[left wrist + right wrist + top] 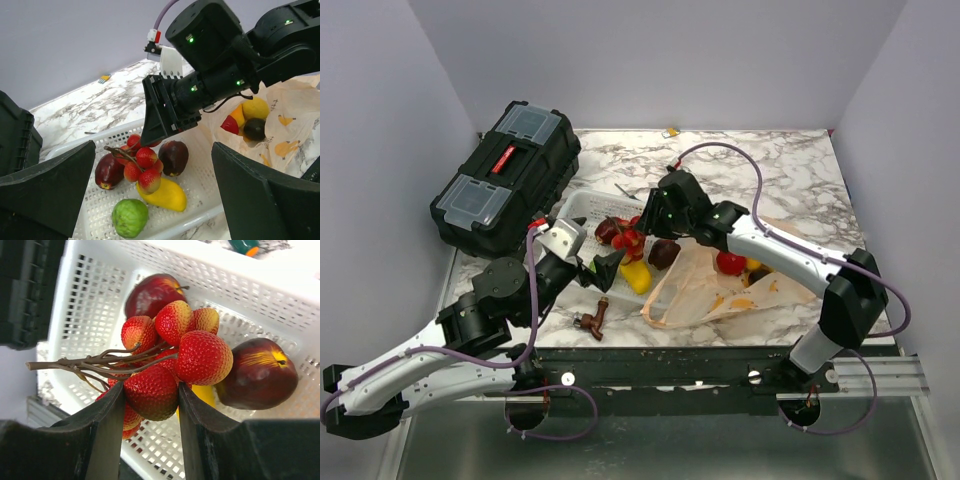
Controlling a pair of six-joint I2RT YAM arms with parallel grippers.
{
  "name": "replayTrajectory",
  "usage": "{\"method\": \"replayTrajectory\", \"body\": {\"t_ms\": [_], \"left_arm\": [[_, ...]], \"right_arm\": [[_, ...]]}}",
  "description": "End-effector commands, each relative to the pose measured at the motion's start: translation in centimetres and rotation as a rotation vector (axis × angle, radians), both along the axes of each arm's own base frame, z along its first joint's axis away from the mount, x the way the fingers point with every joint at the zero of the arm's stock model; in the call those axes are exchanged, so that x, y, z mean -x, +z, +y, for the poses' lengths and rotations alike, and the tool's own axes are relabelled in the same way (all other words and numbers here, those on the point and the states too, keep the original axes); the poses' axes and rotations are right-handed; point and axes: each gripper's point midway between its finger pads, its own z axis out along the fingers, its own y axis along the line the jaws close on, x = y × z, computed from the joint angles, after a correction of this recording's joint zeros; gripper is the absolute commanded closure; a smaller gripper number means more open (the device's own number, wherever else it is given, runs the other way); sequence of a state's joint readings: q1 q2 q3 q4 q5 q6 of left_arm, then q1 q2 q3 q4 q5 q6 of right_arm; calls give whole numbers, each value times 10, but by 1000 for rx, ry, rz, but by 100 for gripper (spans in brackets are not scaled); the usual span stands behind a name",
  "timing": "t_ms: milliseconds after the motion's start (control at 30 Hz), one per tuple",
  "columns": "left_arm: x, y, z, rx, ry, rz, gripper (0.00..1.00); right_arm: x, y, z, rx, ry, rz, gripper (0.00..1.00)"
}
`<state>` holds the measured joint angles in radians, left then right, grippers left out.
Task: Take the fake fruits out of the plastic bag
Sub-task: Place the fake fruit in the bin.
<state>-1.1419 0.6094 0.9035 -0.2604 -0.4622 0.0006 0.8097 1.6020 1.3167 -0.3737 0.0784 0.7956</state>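
Three plain walls of pale lilac-grey close the scene: a back wall (660,60), a left wall (375,150) and a right wall (910,140). Between them lies the bench (800,165), its top white marble with grey-brown veins. A metal rail (890,375) runs along its near edge. The light is soft and even.

The fake fruits (173,156) look glossy plastic, the basket (90,300) matt perforated plastic, the plastic bag (295,125) thin, translucent.

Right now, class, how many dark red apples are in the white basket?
2. In the left wrist view, one apple lies left of the berry cluster, the other apple right of it, behind the yellow fruit, both in the basket. More may hide under the cluster.
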Motion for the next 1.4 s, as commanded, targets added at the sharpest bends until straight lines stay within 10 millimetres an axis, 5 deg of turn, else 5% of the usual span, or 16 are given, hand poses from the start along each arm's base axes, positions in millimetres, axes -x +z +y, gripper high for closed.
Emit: {"method": "replayTrajectory", "body": {"t_ms": [0,500,700,767,933,1367], "left_arm": [[-1,4,2,13,9,-11,1],[0,-1,-4,-10,-18,-2,1],[0,-5,-10,-2,-31,25,1],[0,-6,-12,-5,-37,31,1],[1,-11,-20,-19,-61,49,1],[5,-42,-59,-131,-182,138,1]], "right_arm": [[-7,-27,-13,114,-47,15,99],[-8,-88,4,205,-4,99,99],[-13,-90,10,228,3,92,96],[-13,-83,9,230,1,79,93],[-12,-58,2,214,-12,30,59],[-1,43,-48,145,-120,-162,36]]}}
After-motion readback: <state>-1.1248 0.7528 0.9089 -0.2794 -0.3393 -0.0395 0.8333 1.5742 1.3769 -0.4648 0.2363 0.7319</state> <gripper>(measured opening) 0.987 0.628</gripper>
